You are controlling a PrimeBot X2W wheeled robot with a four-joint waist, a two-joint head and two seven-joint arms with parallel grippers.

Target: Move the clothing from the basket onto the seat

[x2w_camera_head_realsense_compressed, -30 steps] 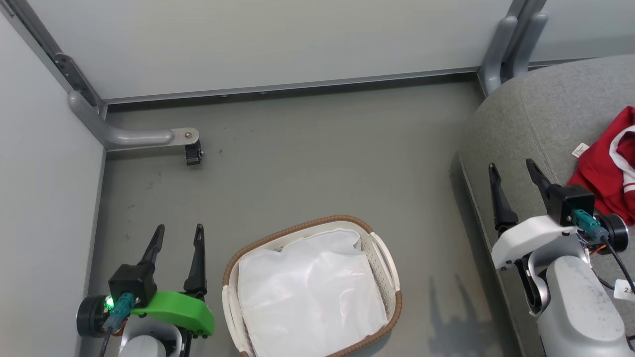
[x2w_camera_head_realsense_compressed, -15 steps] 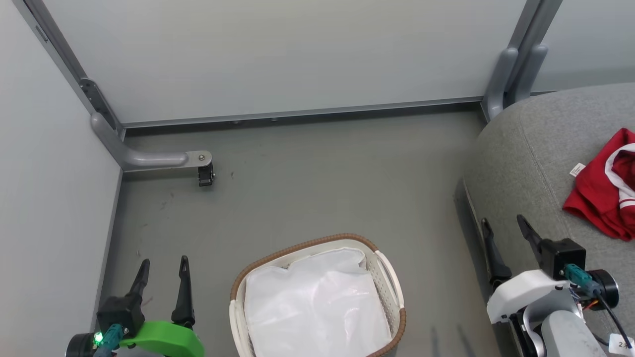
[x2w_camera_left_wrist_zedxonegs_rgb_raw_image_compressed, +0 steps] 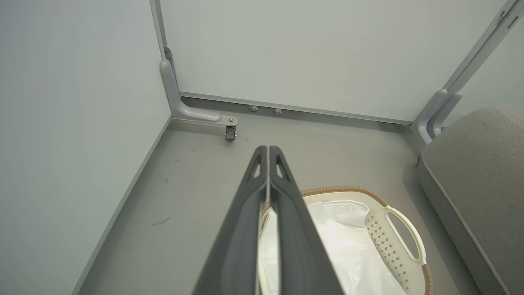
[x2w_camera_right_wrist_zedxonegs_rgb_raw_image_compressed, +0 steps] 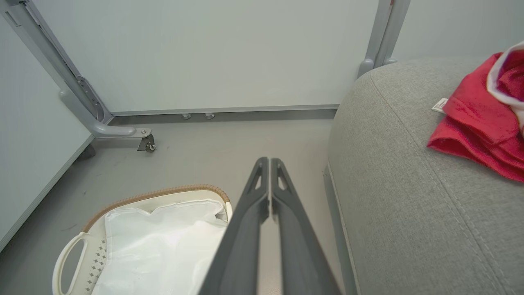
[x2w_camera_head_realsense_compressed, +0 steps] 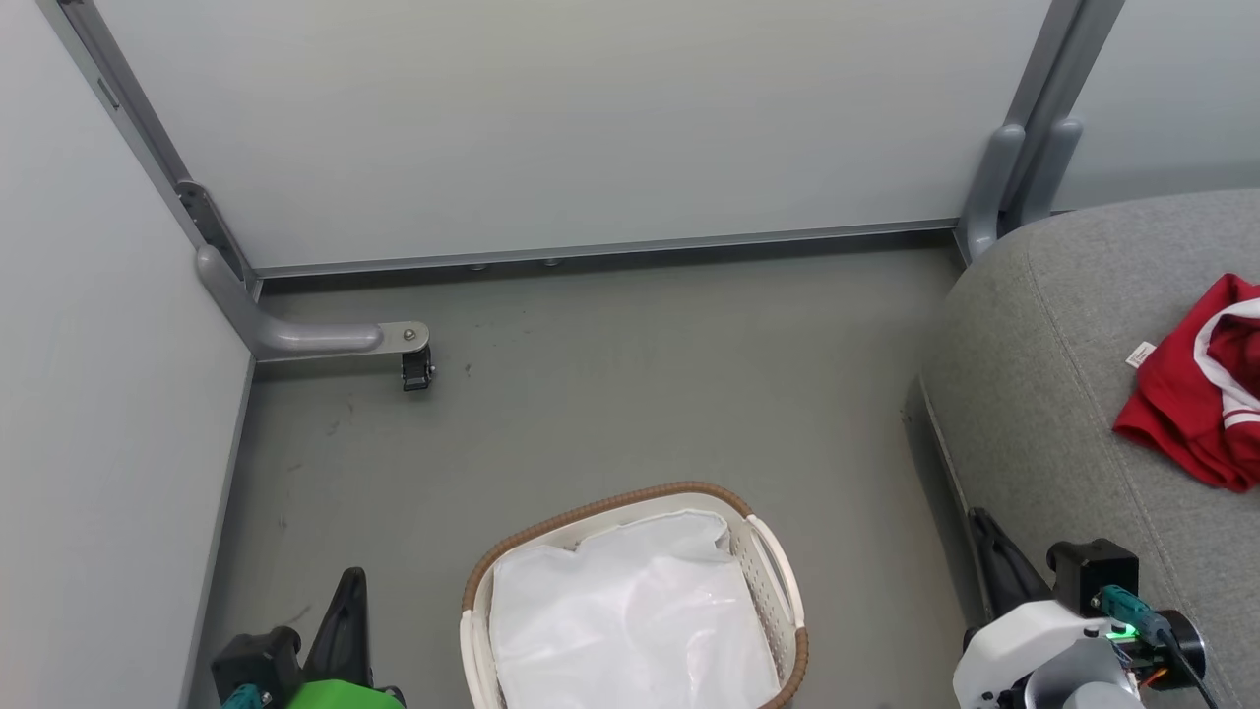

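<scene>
I am watching the left gripper (x2w_camera_left_wrist_zedxonegs_rgb_raw_image_compressed: 268,149) through its wrist camera. Its two dark fingers are pressing together tip to tip, gripping nothing and touching nothing. The right gripper (x2w_camera_right_wrist_zedxonegs_rgb_raw_image_compressed: 269,160) is doing the same, with its fingers closed against each other. It is empty and hanging in the air over the floor (x2w_camera_right_wrist_zedxonegs_rgb_raw_image_compressed: 229,151), between the basket (x2w_camera_right_wrist_zedxonegs_rgb_raw_image_compressed: 163,192) and the seat (x2w_camera_right_wrist_zedxonegs_rgb_raw_image_compressed: 401,196).

In the head view the left arm is sitting low at 7 o'clock, fingers pointing toward 12, with its green wrist cover (x2w_camera_head_realsense_compressed: 340,694) showing at the bottom edge. The right arm is sitting low at 5 o'clock. Its white wrist housing (x2w_camera_head_realsense_compressed: 1024,640) is just beside the seat's front edge, and its fingers are also pointing roughly toward 12.

The clothing (x2w_camera_head_realsense_compressed: 1196,414) is lying on the seat at 3 o'clock in the head view. It is a bright red heap with white band trim, and a small white tag (x2w_camera_head_realsense_compressed: 1140,354) is sticking out at its 10 o'clock side. It is resting well apart from both grippers.

The basket is standing on the floor at 6 o'clock, between the two arms. A crumpled white lining (x2w_camera_head_realsense_compressed: 630,620) is lying inside its brown woven rim. A small caster (x2w_camera_head_realsense_compressed: 415,369) is sitting at 10 o'clock, near the wall.
</scene>
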